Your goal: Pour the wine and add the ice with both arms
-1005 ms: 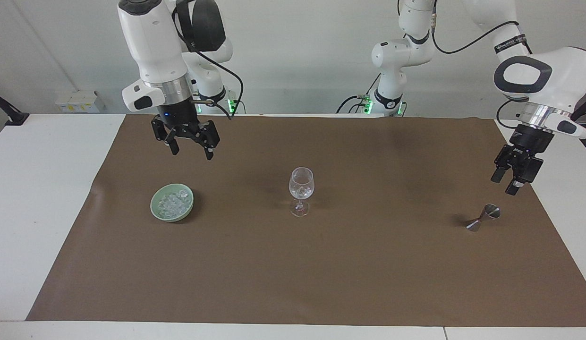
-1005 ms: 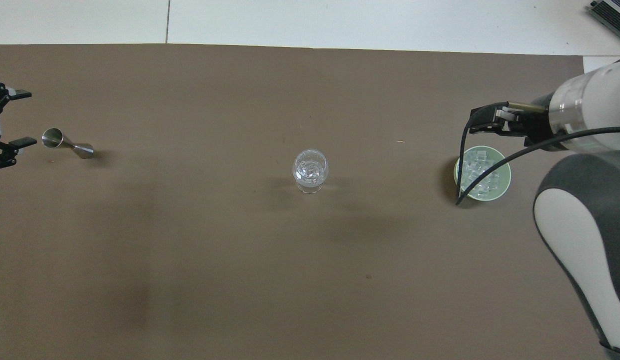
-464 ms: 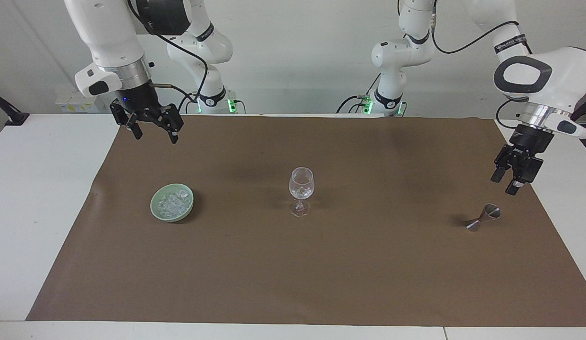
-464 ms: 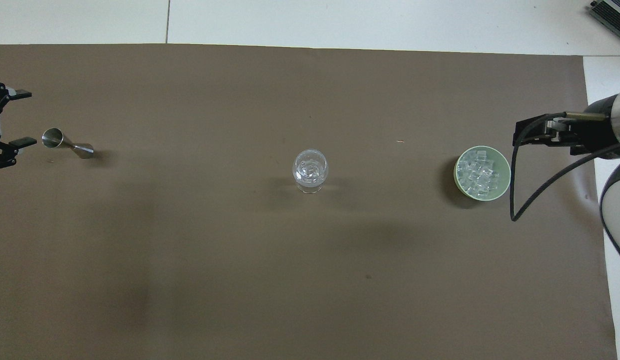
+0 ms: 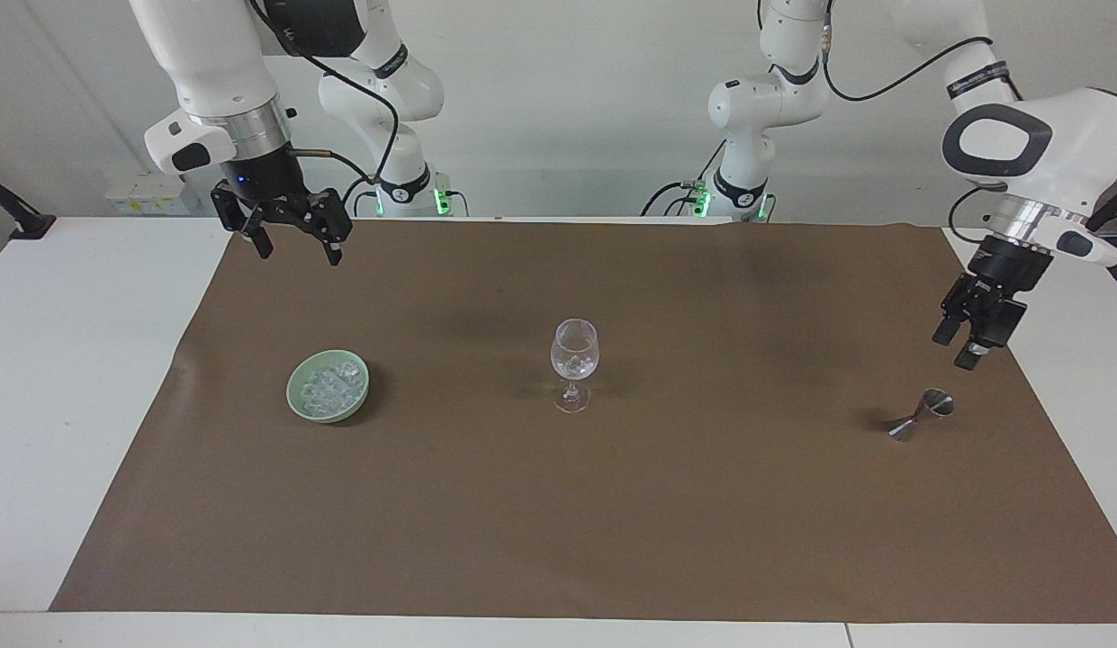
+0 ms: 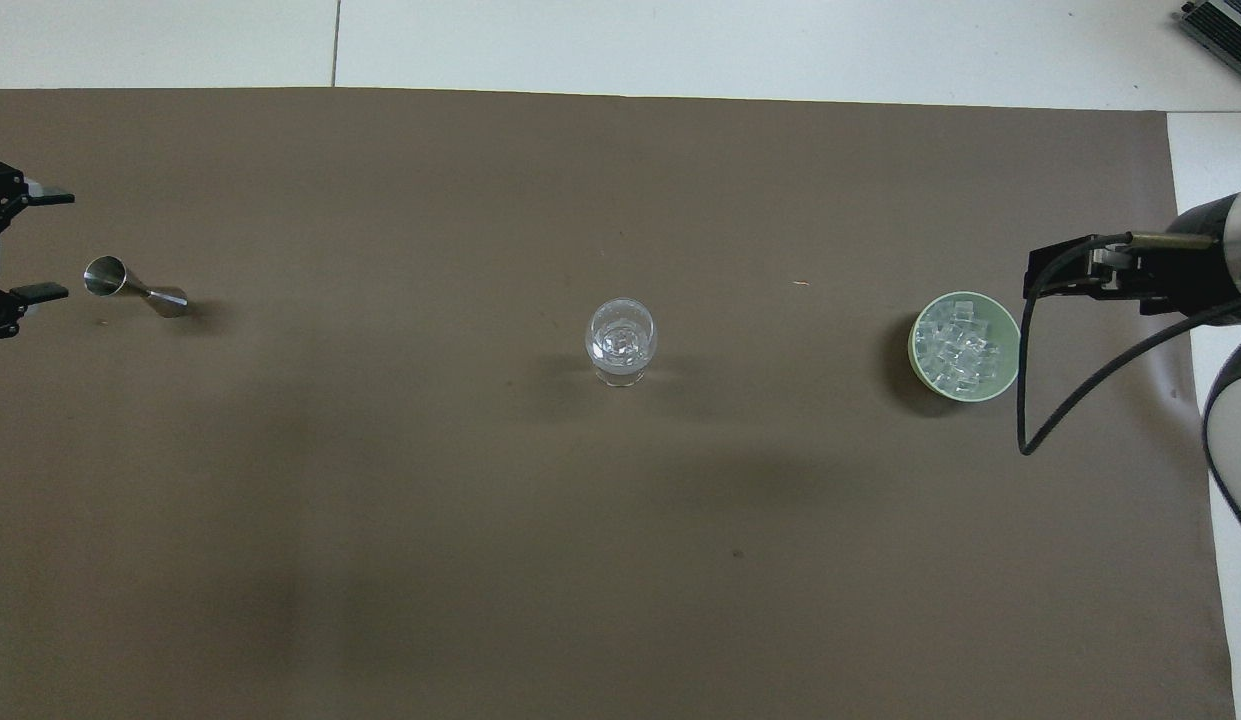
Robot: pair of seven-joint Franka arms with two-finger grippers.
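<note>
A clear stemmed glass (image 5: 574, 356) (image 6: 620, 340) stands upright mid-mat with a few ice chunks in it. More ice (image 5: 329, 387) (image 6: 961, 352) is heaped in a pale green bowl (image 5: 299, 405) (image 6: 1012, 330) toward the right arm's end. My right gripper (image 5: 297, 252) hangs open and empty high above the mat, near the bowl. A steel jigger (image 5: 921, 415) (image 6: 132, 286) stands upright toward the left arm's end. My left gripper (image 5: 954, 351) (image 6: 45, 245) hovers open well above and beside it, not touching. No wine is in view.
A brown mat (image 5: 612, 522) covers most of the white table (image 5: 72, 360). The right arm's black cable (image 6: 1040, 400) loops down beside the bowl in the overhead view. Both arm bases stand at the table's edge nearest the robots.
The right arm lifted slightly and shifted outward near the bowl, staying open. The left gripper rose slightly above the jigger.
</note>
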